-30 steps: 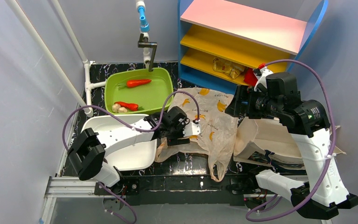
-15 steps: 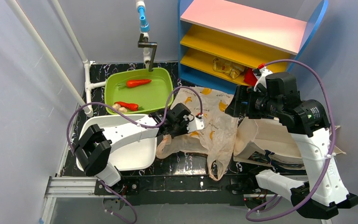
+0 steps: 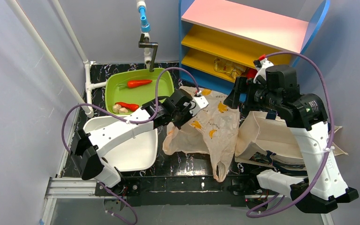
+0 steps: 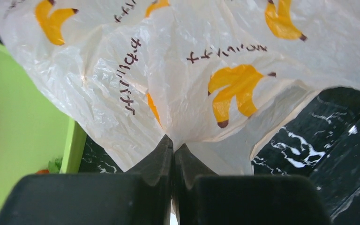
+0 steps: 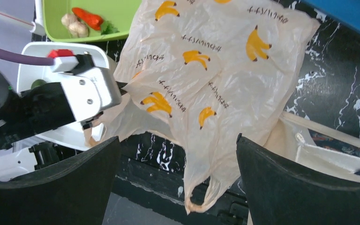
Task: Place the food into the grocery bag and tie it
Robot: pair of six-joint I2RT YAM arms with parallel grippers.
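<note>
The grocery bag (image 3: 215, 127) lay lengthwise from the near edge of the table (image 3: 194, 162) toward the shelf (image 3: 201, 60), its left edge pinched in the closed left gripper (image 4: 173, 146), while the right gripper (image 5: 178, 140), wide open, hovered over its right side.
</note>
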